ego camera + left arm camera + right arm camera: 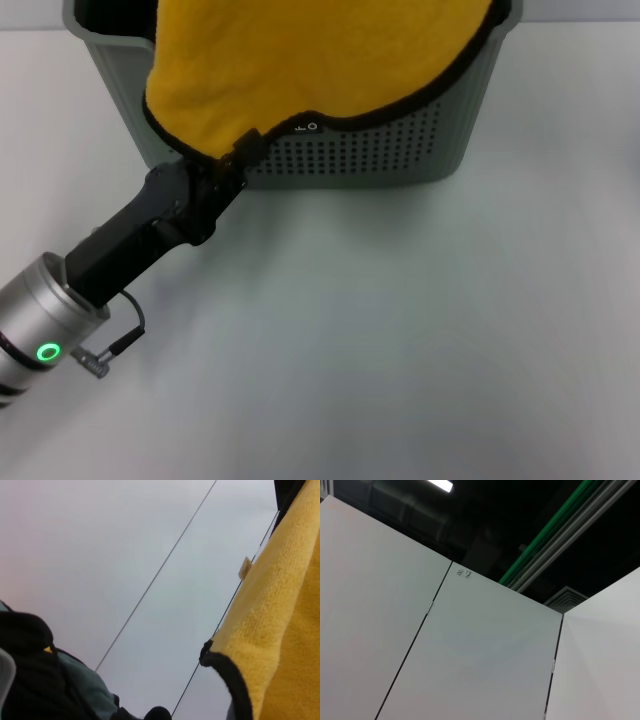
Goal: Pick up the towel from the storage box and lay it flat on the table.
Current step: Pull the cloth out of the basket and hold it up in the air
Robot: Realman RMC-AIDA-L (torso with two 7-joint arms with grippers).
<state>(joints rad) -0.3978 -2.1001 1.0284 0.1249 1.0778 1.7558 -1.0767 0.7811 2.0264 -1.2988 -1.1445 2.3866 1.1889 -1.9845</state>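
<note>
Left pincer [243, 146]: closing on the towel [300, 60] corner, frame centre-left | towel: draped over basket [400, 150], upper frame | tabletop [400, 330]: below | right pincer: unseen.

towel [300, 60] – thick cloth with a rough, fluffy yellow pile and a black stitched edging; storage box [400, 150] – matt grey-green plastic, its wall perforated with small holes; table [400, 340] – smooth white surface, faintly sheened; left gripper [243, 150] – matt black casing on a brushed metal wrist
</note>
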